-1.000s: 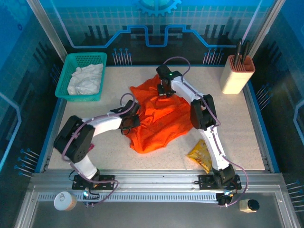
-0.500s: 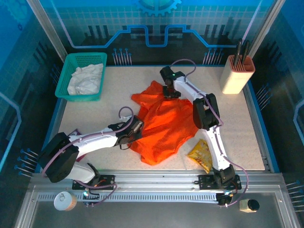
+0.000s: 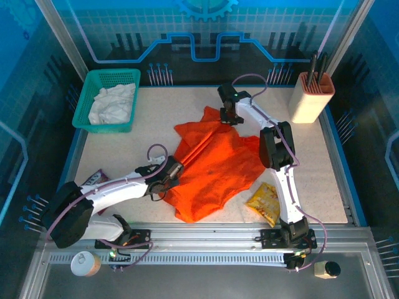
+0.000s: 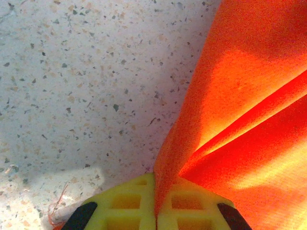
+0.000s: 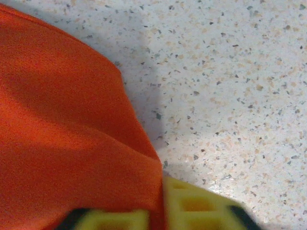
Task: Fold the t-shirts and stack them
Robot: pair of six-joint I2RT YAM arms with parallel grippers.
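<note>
From above, the orange t-shirt lay mid-table, its long axis running diagonally from near-left to far-right between the left gripper and the right gripper. The green basket held the white t-shirt. The orange t-shirt was drawn out longer than a second before.

At the left wrist, the left gripper was clenched on an orange t-shirt fold.

At the right wrist, the right gripper, blurred, seemingly pinched the orange t-shirt's edge.
</note>
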